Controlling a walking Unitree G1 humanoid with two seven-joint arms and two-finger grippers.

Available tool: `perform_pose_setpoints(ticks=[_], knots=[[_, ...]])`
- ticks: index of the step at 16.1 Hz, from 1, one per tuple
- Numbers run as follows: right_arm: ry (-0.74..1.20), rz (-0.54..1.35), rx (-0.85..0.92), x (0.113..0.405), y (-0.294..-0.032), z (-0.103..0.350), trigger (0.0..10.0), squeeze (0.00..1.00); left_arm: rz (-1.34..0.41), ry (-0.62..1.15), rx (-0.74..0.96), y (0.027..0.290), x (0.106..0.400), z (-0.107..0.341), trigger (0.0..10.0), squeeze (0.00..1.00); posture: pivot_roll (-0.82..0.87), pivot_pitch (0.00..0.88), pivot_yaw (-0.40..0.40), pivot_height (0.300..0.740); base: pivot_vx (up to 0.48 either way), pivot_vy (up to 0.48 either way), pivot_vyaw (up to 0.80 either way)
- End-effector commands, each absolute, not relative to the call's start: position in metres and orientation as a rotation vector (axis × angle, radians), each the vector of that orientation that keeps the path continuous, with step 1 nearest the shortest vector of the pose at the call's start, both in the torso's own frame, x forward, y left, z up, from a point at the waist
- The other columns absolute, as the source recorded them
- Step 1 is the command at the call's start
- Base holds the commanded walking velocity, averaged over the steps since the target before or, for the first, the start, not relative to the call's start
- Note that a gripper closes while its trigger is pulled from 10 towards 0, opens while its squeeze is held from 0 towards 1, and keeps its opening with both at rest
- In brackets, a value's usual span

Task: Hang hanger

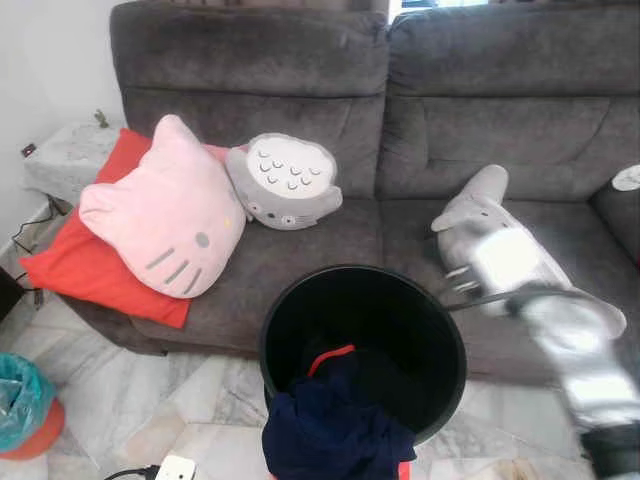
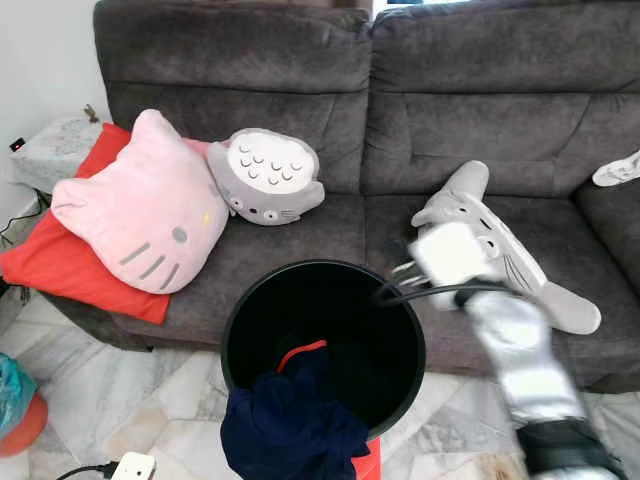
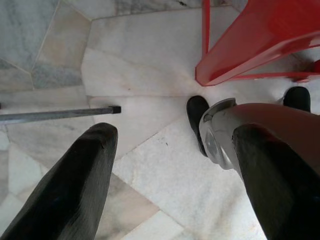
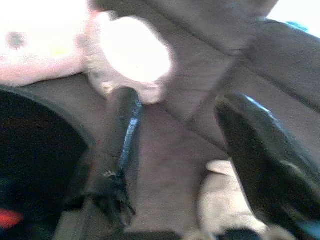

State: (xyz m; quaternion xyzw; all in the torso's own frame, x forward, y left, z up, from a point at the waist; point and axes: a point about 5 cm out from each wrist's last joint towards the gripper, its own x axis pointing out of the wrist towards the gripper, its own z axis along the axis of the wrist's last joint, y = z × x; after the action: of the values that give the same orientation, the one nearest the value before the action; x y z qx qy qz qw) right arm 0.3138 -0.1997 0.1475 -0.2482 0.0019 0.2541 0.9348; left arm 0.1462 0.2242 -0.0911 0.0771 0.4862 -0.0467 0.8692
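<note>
Our right gripper [image 2: 392,283], jaws apart and empty, blurs over the bin [image 2: 400,340]; we risk snagging clothes [image 2: 290,425], no hanger seen.

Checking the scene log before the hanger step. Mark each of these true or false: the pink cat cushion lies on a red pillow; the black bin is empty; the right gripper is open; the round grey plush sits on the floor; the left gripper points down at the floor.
1. The pink cat cushion lies on a red pillow. True.
2. The black bin is empty. False: dark blue clothing hangs over its front rim.
3. The right gripper is open. True: its fingers stand apart, with nothing between them.
4. The round grey plush sits on the floor. False: it rests on the grey sofa beside the pink cushion.
5. The left gripper points down at the floor. True: marble tiles lie beyond its fingers.
</note>
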Motion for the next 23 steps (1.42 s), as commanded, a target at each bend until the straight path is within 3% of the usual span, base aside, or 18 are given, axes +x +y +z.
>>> perform_pose_setpoints(ticks=[1,3,6,10,11,12,18,19,20,23], knots=[[0.053,0.708,-0.507,0.310,-0.177,0.135,10.0,0.00,-0.086,1.038,0.163,0.227,0.142,-0.092,10.0,0.00,-0.07,0.000,0.058,0.740,0.000,0.000,0.00],[0.136,0.915,-0.515,0.299,-0.154,0.117,10.0,0.00,-0.085,1.036,0.164,0.227,0.142,-0.092,10.0,0.00,-0.07,0.000,0.058,0.740,0.000,0.000,0.00],[0.273,1.111,-0.486,0.285,-0.150,0.096,10.0,0.00,-0.084,1.036,0.160,0.227,0.143,-0.092,10.0,0.00,-0.07,0.000,0.056,0.740,0.000,0.000,0.00],[0.349,1.062,-0.441,0.291,-0.164,0.081,10.0,0.00,-0.087,1.040,0.160,0.227,0.143,-0.092,10.0,0.00,-0.07,0.000,0.055,0.740,0.000,0.000,0.00],[0.364,1.057,-0.425,0.291,-0.165,0.077,10.0,0.36,-0.088,1.040,0.159,0.227,0.143,-0.092,10.0,0.00,-0.06,0.000,0.055,0.740,0.000,0.000,0.00],[0.376,1.078,-0.388,0.289,-0.163,0.073,10.0,1.00,-0.088,1.039,0.158,0.226,0.143,-0.092,10.0,0.00,-0.06,0.000,0.055,0.740,0.000,0.000,0.00],[0.324,1.114,-0.375,0.293,-0.157,0.078,10.0,1.00,-0.083,1.038,0.154,0.227,0.143,-0.092,10.0,0.00,-0.06,0.000,0.056,0.740,0.000,0.000,0.00],[0.299,1.135,-0.392,0.292,-0.154,0.082,10.0,0.87,-0.083,1.038,0.154,0.227,0.142,-0.092,10.0,0.00,-0.05,0.000,0.054,0.740,0.000,0.000,0.00],[0.297,1.139,-0.392,0.293,-0.154,0.083,10.0,0.00,-0.083,1.038,0.153,0.227,0.142,-0.092,10.0,0.00,-0.05,0.000,0.054,0.740,0.000,0.000,0.00],[0.343,1.141,-0.394,0.308,-0.165,0.089,10.0,0.00,-0.082,1.038,0.151,0.227,0.142,-0.092,10.0,0.00,-0.05,0.000,0.053,0.740,0.000,0.000,0.00]])
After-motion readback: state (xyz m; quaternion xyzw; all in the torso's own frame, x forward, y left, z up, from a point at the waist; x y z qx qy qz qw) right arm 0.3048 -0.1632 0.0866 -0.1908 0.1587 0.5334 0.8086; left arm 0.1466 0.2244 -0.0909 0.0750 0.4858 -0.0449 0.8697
